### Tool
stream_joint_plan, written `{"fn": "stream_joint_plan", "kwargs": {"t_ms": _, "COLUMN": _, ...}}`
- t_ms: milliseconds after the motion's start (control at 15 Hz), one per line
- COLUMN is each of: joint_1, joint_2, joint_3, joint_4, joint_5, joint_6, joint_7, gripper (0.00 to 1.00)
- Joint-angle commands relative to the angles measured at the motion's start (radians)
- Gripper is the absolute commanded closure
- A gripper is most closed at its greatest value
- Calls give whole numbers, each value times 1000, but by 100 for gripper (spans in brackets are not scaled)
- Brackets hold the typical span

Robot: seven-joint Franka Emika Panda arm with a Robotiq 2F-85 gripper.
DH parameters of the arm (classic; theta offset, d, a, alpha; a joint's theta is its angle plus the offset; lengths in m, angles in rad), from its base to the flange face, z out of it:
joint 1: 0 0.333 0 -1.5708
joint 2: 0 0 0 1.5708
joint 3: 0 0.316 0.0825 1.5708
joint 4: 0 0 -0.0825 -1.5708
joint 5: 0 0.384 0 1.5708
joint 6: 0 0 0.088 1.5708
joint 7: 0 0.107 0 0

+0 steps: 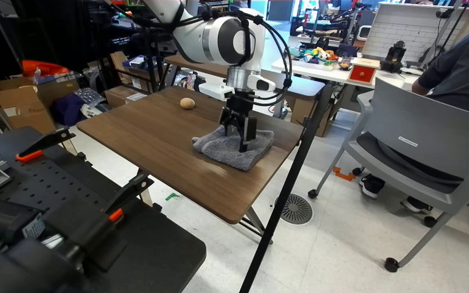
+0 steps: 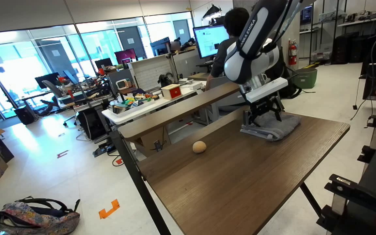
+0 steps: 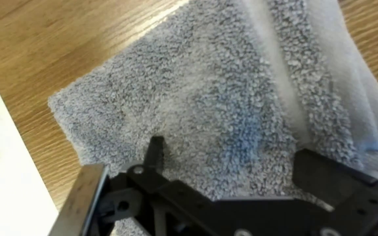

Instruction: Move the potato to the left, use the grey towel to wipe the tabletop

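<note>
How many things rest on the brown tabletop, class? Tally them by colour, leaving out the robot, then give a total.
Tan: 1 (the potato)
Grey: 1 (the towel)
Total: 2

Patterned backpack on floor, grey chair, green bin, red extinguisher

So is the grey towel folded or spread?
Folded: layers of the grey towel lie stacked at one edge in an exterior view.
</note>
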Motion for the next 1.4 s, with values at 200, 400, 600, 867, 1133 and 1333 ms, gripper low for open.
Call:
{"fn": "stream_joint_plan", "kwargs": {"t_ms": 200, "joint_1": -47, "joint_2": 16, "joint_3": 64, "joint_4": 38, "joint_5": 25, "joint_6": 29, "joint_7": 29, "gripper": 0}}
{"fn": "stream_joint_plan", "kwargs": {"t_ms": 400, "joint_1": -97, "joint_2": 29, "joint_3": 135, "joint_4": 5, "joint_5": 78, "joint_6": 200, "joint_7": -29, "gripper": 0}}
{"fn": "stream_joint_plan", "kwargs": {"t_ms": 600, "joint_1": -119, "joint_2": 67, "joint_3": 166, "joint_4": -54, "joint_5": 64, "joint_6": 388, "joint_7": -121, "gripper": 0}}
{"fn": "stream_joint_plan", "kwargs": {"t_ms": 867, "joint_1": -101, "joint_2": 7, "joint_3": 142, "joint_4": -55, "joint_5": 37, "joint_6": 301, "joint_7": -111, "gripper": 0}}
{"fn": "stream_joint_plan", "kwargs": {"t_ms": 1133, "joint_1": -101, "joint_2": 5, "joint_3": 142, "joint_4": -59, "joint_5": 34, "joint_6": 304, "joint_7": -123, "gripper": 0}}
{"fn": "stream_joint_plan", "kwargs": {"t_ms": 1333, "joint_1": -111, "joint_2": 38, "joint_3": 158, "joint_4": -12, "joint_5": 48, "joint_6": 283, "joint_7": -122, "gripper": 0}}
